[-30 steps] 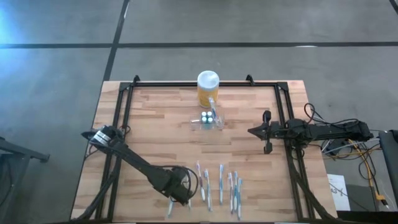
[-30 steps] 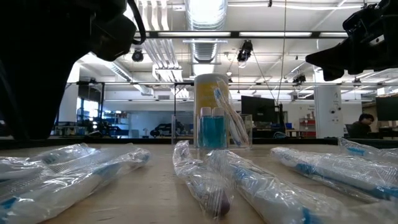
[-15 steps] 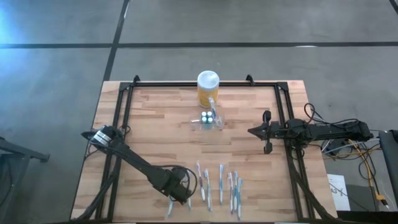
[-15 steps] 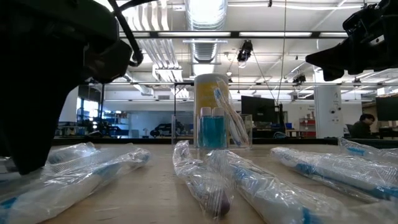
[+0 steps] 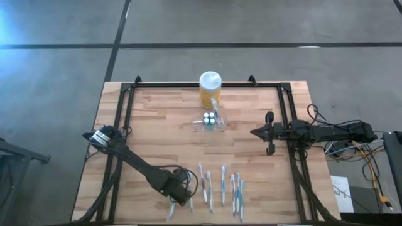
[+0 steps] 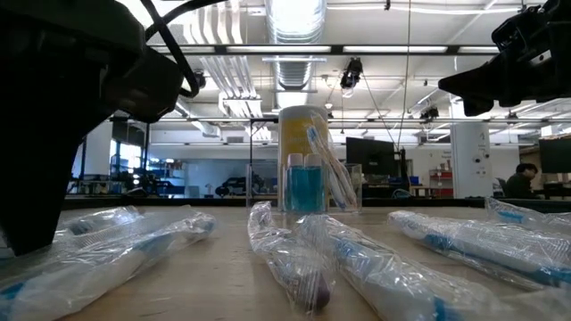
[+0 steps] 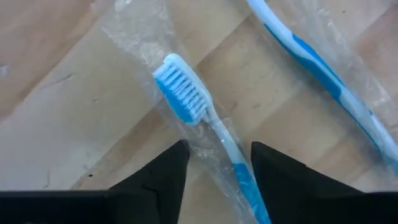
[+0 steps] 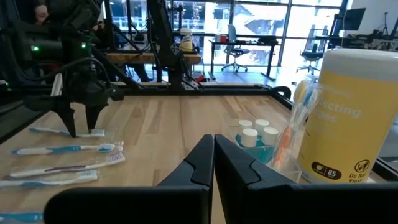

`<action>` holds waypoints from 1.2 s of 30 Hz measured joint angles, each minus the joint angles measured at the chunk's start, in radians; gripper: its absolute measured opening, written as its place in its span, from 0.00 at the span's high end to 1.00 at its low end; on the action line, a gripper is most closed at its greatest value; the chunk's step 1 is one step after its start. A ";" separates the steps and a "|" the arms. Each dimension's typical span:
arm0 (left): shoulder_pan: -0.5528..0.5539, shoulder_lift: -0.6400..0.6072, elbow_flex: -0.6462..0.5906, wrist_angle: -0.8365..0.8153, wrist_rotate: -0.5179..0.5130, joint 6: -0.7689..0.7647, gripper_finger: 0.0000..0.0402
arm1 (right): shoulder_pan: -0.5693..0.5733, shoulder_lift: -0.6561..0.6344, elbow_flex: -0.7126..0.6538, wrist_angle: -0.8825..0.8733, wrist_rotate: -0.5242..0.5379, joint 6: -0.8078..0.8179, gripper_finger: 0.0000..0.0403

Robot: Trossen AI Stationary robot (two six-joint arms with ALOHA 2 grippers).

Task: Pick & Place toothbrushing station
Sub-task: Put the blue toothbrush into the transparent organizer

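Left hand (image 7: pixel 214 163), fingers apart, straddles a wrapped toothbrush (image 7: pixel 199 124) on the surface (image 5: pixel 157 138), seemingly placed to grip it; right hand (image 5: pixel 269 133) waits closed; the toothbrushing station (image 5: pixel 210 121) stands mid-surface, just before the yellow jar (image 5: pixel 209 88).

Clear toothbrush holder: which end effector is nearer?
Right. The right end effector is beside the clear holder; the left end effector is down at the wrapped toothbrushes.

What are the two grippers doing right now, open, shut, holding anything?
Left gripper: open, fingers astride a wrapped toothbrush on the table, not yet gripping it.
Right gripper: shut, empty, waiting at the table's right side.
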 joint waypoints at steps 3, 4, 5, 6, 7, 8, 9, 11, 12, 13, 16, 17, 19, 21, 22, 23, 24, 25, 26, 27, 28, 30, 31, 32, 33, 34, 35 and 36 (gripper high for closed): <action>0.002 0.001 -0.001 -0.009 -0.002 0.019 0.65 | 0.000 0.000 0.000 0.000 0.000 0.000 0.98; 0.002 0.002 -0.002 -0.012 -0.003 0.031 0.69 | 0.000 0.000 0.000 0.000 0.000 0.000 0.98; 0.002 0.001 -0.003 -0.013 -0.003 0.044 0.73 | 0.000 0.000 0.000 0.000 0.000 0.000 0.98; 0.003 -0.001 -0.003 -0.016 -0.001 0.058 0.77 | 0.000 0.000 0.000 0.000 0.000 0.000 0.98; 0.003 -0.003 -0.003 -0.021 0.002 0.076 0.82 | 0.000 0.000 0.000 0.000 0.000 0.000 0.98; 0.004 -0.007 -0.004 -0.021 0.005 0.095 0.87 | 0.000 0.001 0.000 0.000 0.000 0.000 0.98; 0.004 -0.011 -0.005 -0.021 0.009 0.113 0.91 | 0.000 0.002 0.000 0.000 0.000 0.000 0.98; 0.005 -0.025 -0.006 -0.023 0.010 0.139 0.97 | 0.000 0.002 0.000 0.000 0.000 0.000 0.98; 0.006 -0.032 -0.006 -0.024 0.010 0.153 0.97 | 0.000 0.002 0.000 0.000 0.000 0.000 0.98; 0.008 -0.042 -0.007 -0.029 0.009 0.168 0.97 | 0.000 0.002 0.000 0.000 0.000 0.000 0.98; 0.010 -0.083 -0.010 -0.049 -0.007 0.231 0.96 | 0.000 0.003 0.000 0.000 0.000 0.000 0.98; 0.010 -0.102 -0.010 -0.048 -0.021 0.257 0.96 | 0.000 0.004 0.000 0.000 0.000 0.002 0.98; 0.010 -0.149 -0.010 -0.057 -0.069 0.304 0.98 | 0.000 0.010 0.000 0.000 0.000 0.025 0.98; 0.010 -0.204 -0.010 -0.056 -0.138 0.368 0.99 | 0.000 0.017 0.000 -0.001 0.000 0.037 0.98; 0.010 -0.234 -0.013 -0.056 -0.174 0.401 0.99 | 0.000 0.021 0.000 -0.001 0.000 0.042 0.98; 0.010 -0.271 -0.020 -0.057 -0.212 0.440 0.98 | 0.000 0.022 0.000 -0.002 0.000 0.046 0.98; 0.011 -0.307 -0.025 -0.058 -0.256 0.483 0.98 | 0.000 0.025 0.000 -0.002 0.000 0.049 0.98; 0.011 -0.345 -0.031 -0.056 -0.300 0.529 0.98 | 0.000 0.027 0.000 -0.001 0.000 0.051 0.98; 0.011 -0.384 -0.039 -0.053 -0.335 0.582 0.98 | 0.000 0.027 0.000 -0.002 0.000 0.051 0.98; 0.011 -0.423 -0.047 -0.053 -0.367 0.636 0.99 | 0.000 0.027 0.000 -0.002 0.000 0.052 0.98; 0.011 -0.459 -0.054 -0.051 -0.393 0.689 0.99 | 0.000 0.027 0.000 -0.002 0.000 0.053 0.98; 0.011 -0.534 -0.071 -0.018 -0.430 0.826 0.99 | 0.000 0.027 0.000 -0.002 0.000 0.053 0.98; 0.011 -0.573 -0.085 0.012 -0.436 0.908 0.99 | 0.000 0.027 0.000 -0.002 0.000 0.054 0.98; 0.011 -0.614 -0.104 0.054 -0.441 0.992 0.99 | 0.000 0.027 0.000 -0.002 0.000 0.054 0.98; 0.012 -0.656 -0.129 0.102 -0.442 1.073 0.99 | 0.000 0.027 0.000 -0.002 0.000 0.055 0.98; 0.015 -0.701 -0.159 0.157 -0.445 1.152 0.99 | 0.000 0.027 0.000 -0.002 0.000 0.057 0.98; 0.019 -0.744 -0.194 0.225 -0.445 1.225 0.99 | 0.000 0.027 0.000 -0.001 -0.001 0.058 0.98; 0.028 -0.788 -0.234 0.296 -0.444 1.286 0.99 | 0.000 0.027 0.000 0.000 -0.001 0.058 0.98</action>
